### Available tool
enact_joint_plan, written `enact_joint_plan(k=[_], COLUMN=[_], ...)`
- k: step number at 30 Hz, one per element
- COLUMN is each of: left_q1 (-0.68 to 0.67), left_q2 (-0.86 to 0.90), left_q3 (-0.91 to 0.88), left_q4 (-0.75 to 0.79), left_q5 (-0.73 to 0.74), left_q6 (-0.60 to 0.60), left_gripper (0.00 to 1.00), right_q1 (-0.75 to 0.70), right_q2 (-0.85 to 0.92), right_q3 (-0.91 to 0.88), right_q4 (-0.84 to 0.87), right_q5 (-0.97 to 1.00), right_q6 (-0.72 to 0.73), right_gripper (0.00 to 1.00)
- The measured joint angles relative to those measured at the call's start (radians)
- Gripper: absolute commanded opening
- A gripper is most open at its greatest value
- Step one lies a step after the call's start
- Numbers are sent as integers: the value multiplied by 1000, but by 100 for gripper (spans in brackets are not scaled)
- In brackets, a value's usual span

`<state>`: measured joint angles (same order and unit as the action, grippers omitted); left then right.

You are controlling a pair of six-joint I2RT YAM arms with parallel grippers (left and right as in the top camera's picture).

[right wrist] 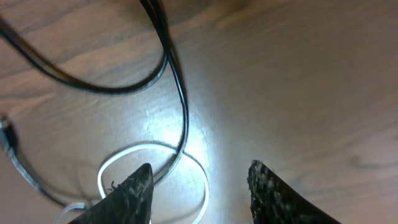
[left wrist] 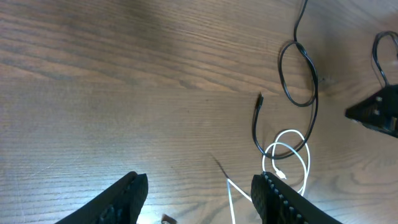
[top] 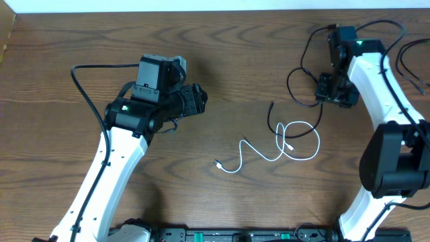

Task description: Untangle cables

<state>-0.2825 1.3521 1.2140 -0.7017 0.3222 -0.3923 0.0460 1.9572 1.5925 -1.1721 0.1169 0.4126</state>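
The white cable lies on the wooden table, one plug at the lower left and a loop at its right end. The thin black cable has a plug end up by the loop, passes through the loop and runs up toward the right arm. Both show in the left wrist view, white cable and black cable, and in the right wrist view, white cable and black cable. My left gripper is open and empty, left of the cables. My right gripper is open and empty, above the loop.
A thicker black robot cable loops at the far right edge. The left arm's own cable arcs at the left. The table's far edge runs along the top.
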Motion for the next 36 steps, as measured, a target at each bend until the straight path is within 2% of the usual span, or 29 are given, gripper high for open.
enact_joint_plan(k=[8, 15, 29, 33, 36], left_q1=[0, 0, 0, 0, 0], left_q2=[0, 0, 0, 0, 0], left_q3=[0, -1, -2, -2, -2], left_q4=[-8, -24, -29, -29, -29], left_q5=[-10, -11, -11, -12, -12], left_q6=[0, 0, 9, 9, 10], left_gripper=[59, 59, 59, 60, 59], right_q1=[0, 0, 0, 0, 0], right_q2=[45, 64, 114, 114, 114], right_q3=[-120, -183, -199, -199, -194], right_q4=[284, 453, 527, 518, 478], right_q5=[-1, -1, -4, -5, -5], right_q6=[-52, -81, -85, -85, -80], right_gripper=[40, 36, 34, 28, 18])
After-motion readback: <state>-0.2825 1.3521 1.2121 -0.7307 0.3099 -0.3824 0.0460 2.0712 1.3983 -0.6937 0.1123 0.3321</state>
